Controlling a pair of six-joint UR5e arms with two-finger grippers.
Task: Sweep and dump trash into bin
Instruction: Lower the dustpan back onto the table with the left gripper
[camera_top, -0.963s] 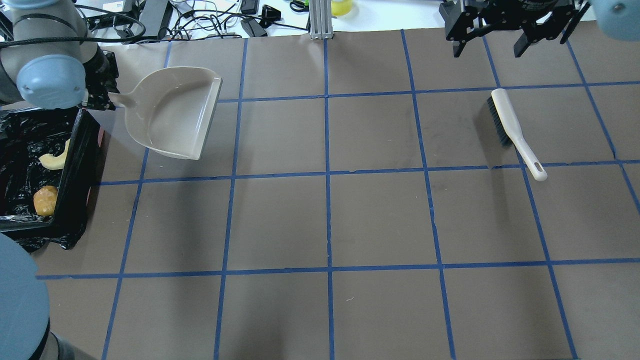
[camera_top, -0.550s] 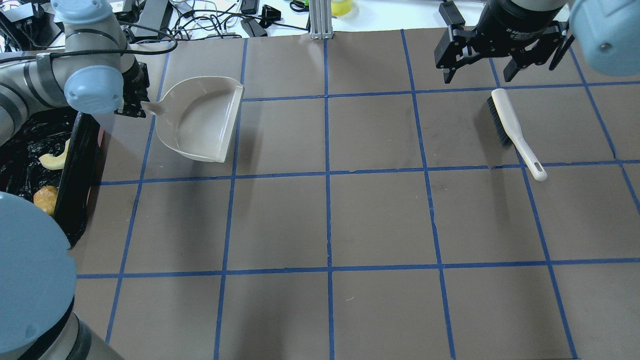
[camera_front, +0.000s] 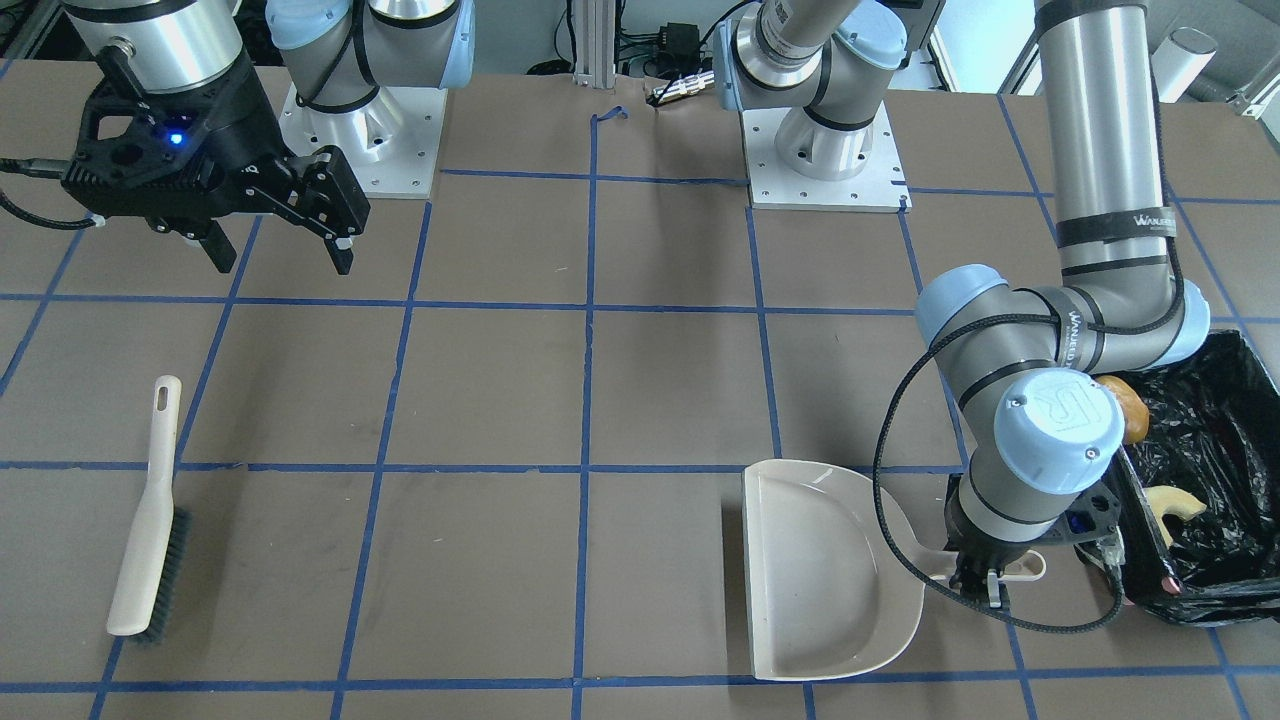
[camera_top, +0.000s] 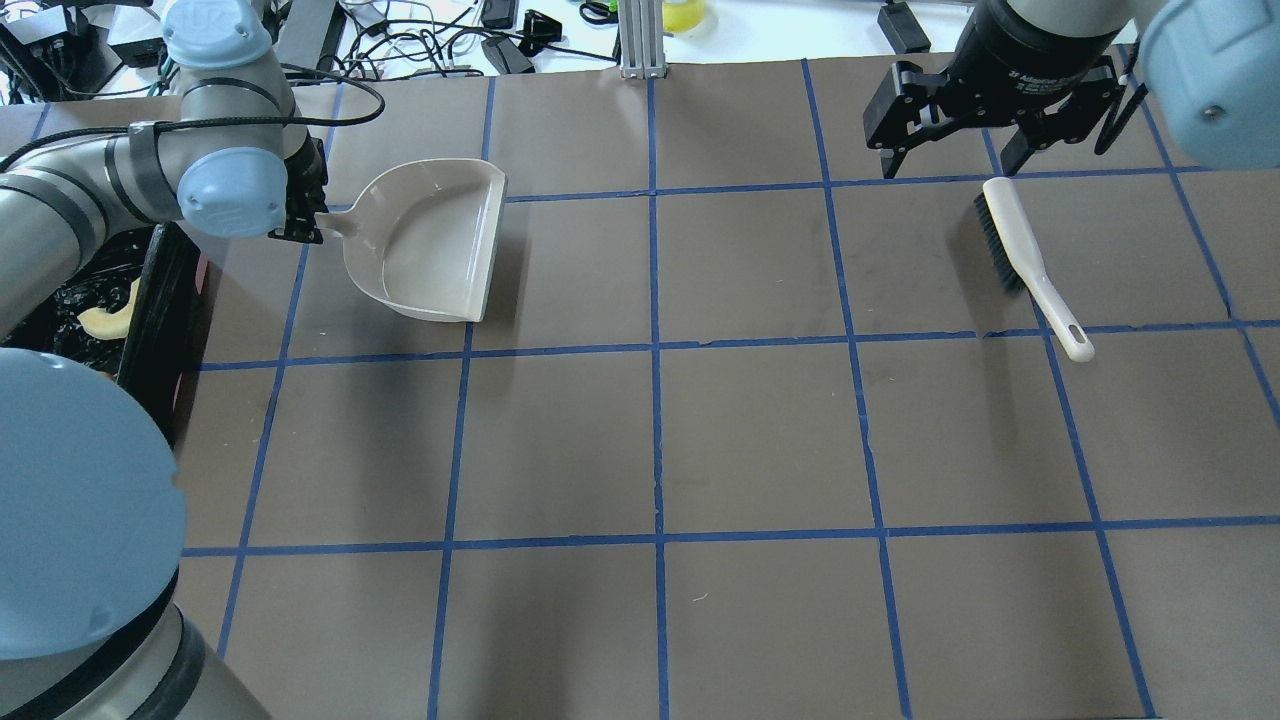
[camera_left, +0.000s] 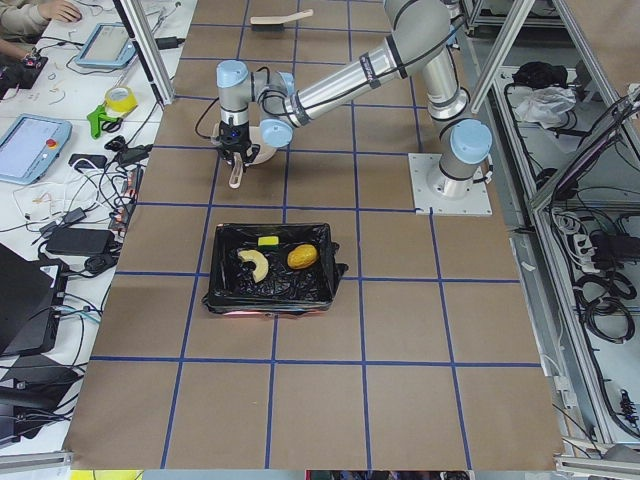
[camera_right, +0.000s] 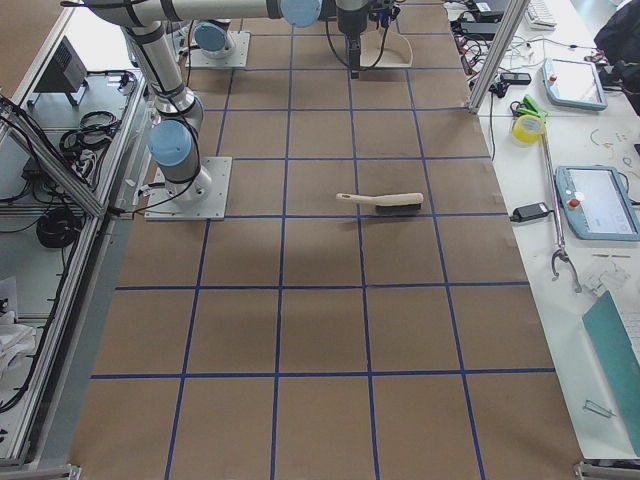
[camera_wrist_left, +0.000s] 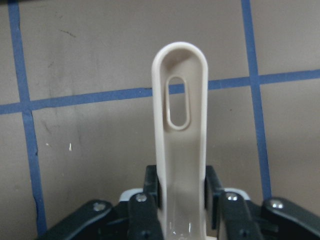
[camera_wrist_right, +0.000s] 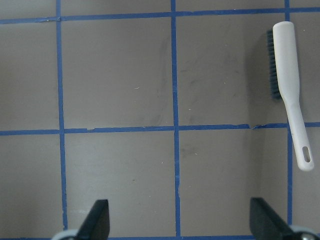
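**A:** How do my grippers stand?

**B:** Your left gripper (camera_wrist_left: 181, 194) is clamped on the beige plastic dustpan (camera_top: 430, 250) by its handle, with a pad against each side. The pan is level and empty, low at the brown paper-covered table with blue tape lines (camera_top: 760, 440), near the bin. Your right gripper (camera_top: 948, 160) hangs with its jaws spread wide and holds nothing. It is high above the table, off to the side of the cream-handled hand brush with dark bristles (camera_top: 1010, 235), which lies flat on the table.

**A:** And the trash?

**B:** All three pieces are inside the rectangular bin lined with crinkly black plastic (camera_left: 225, 270): the orange-brown potato-shaped lump (camera_left: 302, 257), the pale yellow crescent slice (camera_left: 253, 265) and the yellow-green sponge block (camera_left: 267, 241).

**A:** So what's left for me?

**B:** As I read it, sweeping and dumping are done. You only need to set the dustpan down and let go. I can't tell whether it touches the table.
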